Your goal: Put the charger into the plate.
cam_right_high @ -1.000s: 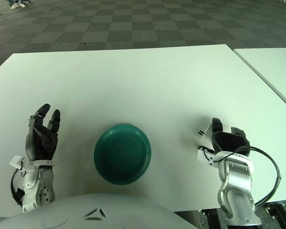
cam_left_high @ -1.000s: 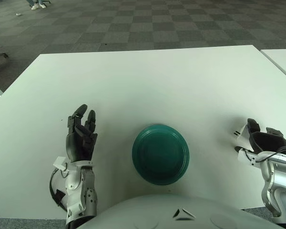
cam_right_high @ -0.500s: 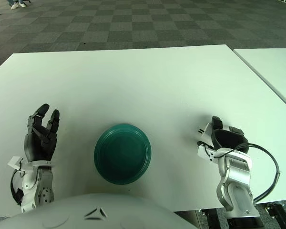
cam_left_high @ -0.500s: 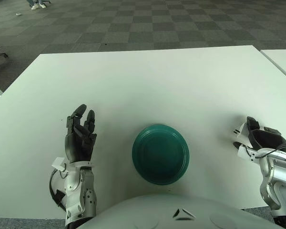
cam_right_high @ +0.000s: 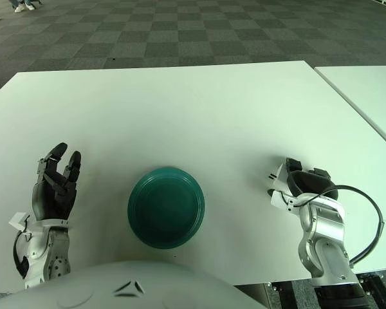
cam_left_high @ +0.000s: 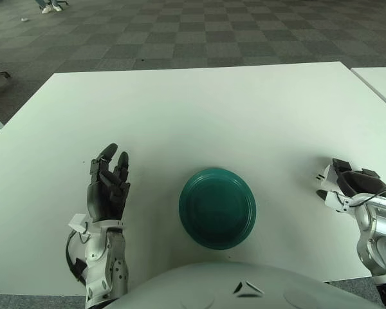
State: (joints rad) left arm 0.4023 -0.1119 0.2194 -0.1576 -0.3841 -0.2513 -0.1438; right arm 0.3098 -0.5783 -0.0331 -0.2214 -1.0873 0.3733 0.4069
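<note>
Charger first: we see a small white plug-in charger (cam_right_high: 278,182) with dark prongs at about 3 o'clock of the plate, well apart from it, on the large white rectangular table (cam_right_high: 180,109). Our round dark-green plastic plate (cam_right_high: 166,206) sits near the table's near edge, holding nothing. Our left hand (cam_right_high: 53,190) shows at the plate's 9 o'clock, palm up, black fingers (cam_right_high: 59,158) spread and relaxed, holding nothing. Our right hand (cam_right_high: 305,188) has its dark fingers open beside the charger, prongs sticking out toward the plate.
</note>
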